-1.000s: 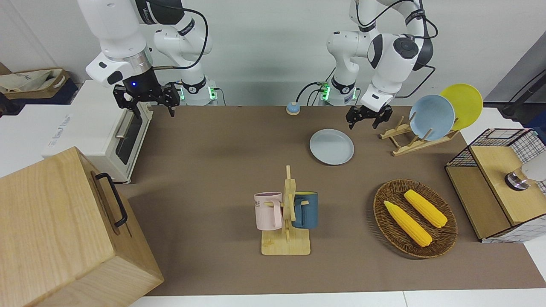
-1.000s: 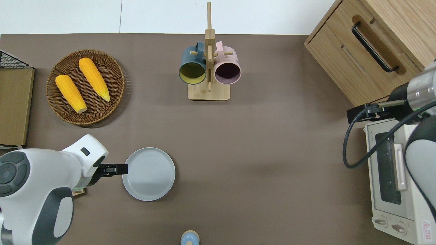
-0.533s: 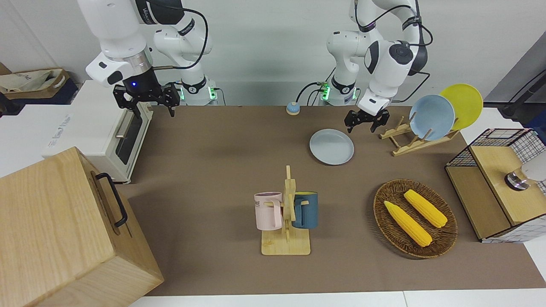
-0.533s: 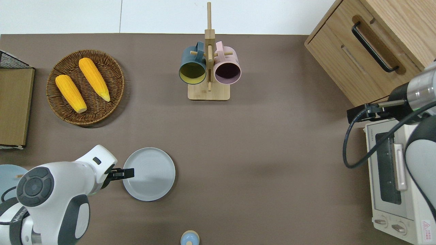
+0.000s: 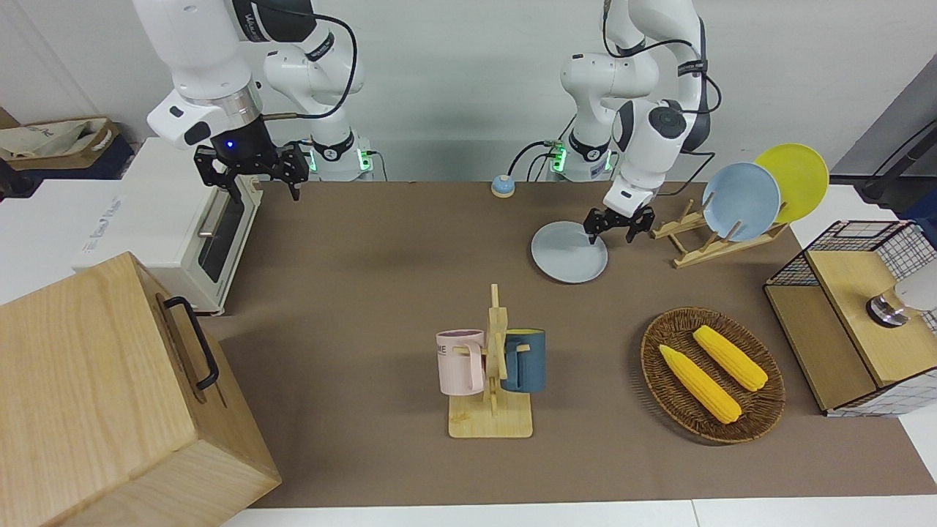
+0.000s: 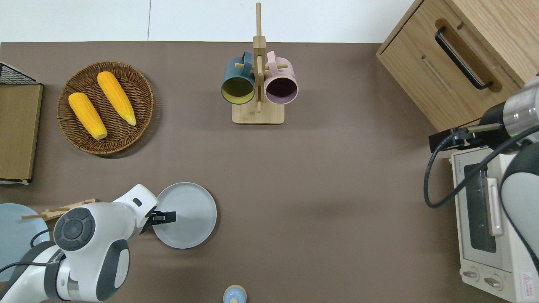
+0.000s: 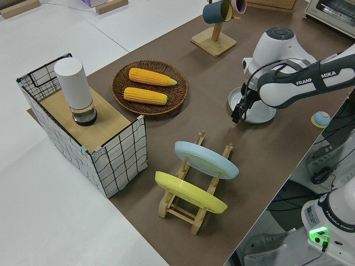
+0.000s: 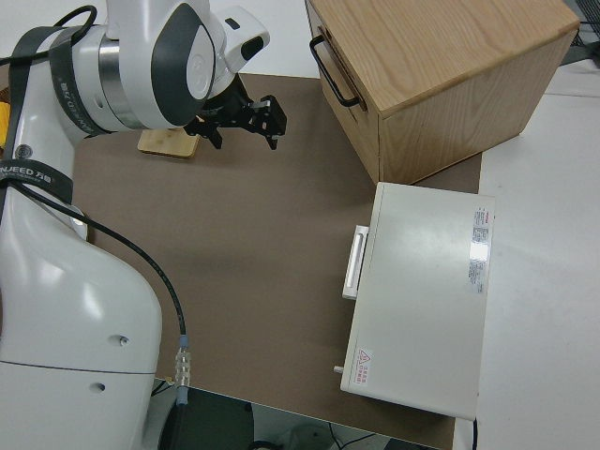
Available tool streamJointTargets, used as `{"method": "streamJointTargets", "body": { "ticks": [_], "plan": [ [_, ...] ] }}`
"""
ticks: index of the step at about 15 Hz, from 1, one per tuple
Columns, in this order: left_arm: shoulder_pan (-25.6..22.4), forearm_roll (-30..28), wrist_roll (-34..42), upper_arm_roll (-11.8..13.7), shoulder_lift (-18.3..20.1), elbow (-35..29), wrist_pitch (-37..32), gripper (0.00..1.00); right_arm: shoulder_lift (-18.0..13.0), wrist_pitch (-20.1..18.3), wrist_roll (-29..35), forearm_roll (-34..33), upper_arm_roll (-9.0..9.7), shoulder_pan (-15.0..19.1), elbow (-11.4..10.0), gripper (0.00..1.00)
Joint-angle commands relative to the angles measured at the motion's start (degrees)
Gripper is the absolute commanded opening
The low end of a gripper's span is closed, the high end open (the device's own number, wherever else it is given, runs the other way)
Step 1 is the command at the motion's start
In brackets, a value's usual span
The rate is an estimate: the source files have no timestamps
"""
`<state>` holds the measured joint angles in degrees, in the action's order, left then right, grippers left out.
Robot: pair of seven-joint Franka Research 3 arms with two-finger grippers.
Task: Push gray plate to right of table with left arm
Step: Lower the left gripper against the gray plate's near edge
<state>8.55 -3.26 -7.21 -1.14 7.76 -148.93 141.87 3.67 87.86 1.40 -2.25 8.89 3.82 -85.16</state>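
Note:
The gray plate [image 5: 569, 252] [image 6: 187, 215] [image 7: 254, 106] lies flat on the brown table [image 5: 366, 293], close to the robots and toward the left arm's end. My left gripper [image 5: 611, 234] [image 6: 163, 217] [image 7: 238, 112] is low at the plate's edge on the left arm's side. It points down and is open, with one finger over the rim. Whether it touches the plate does not show. My right gripper [image 5: 258, 183] [image 8: 242, 131] is parked and open, with nothing in it.
A wooden rack [image 5: 703, 238] beside the gray plate holds a sky-blue plate [image 5: 741, 201] and a yellow plate [image 5: 794, 179]. Farther out are a wicker basket [image 5: 761, 410] with two corn cobs and a mug stand [image 5: 492, 421]. A small blue bell [image 5: 502, 186], toaster oven [image 5: 183, 234] and wooden cabinet [image 5: 110, 395] also stand here.
My left gripper has come down and moved toward the right arm's end, from beside the gray plate to over its rim. The plate has not shifted. The right arm is still.

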Motion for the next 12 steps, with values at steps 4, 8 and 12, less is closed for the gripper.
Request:
{"method": "streamJointTargets", "body": {
  "ticks": [4, 8, 12],
  "plan": [
    [0.9, -0.5, 0.2, 0.5, -1.3, -1.2, 2.8, 0.96, -0.3, -0.6, 0.2, 0.4, -0.01, 0.0, 0.1, 0.983],
    [0.3, -0.5, 3.2, 0.8, -1.3, -1.2, 2.8, 0.54, -0.3, -0.6, 0.2, 0.4, -0.01, 0.0, 0.1, 0.983],
    [0.3, -0.5, 3.4, 1.2, -1.4, -1.1, 3.0, 0.15, -0.3, -0.6, 0.2, 0.4, -0.01, 0.0, 0.1, 0.983]
  ]
}}
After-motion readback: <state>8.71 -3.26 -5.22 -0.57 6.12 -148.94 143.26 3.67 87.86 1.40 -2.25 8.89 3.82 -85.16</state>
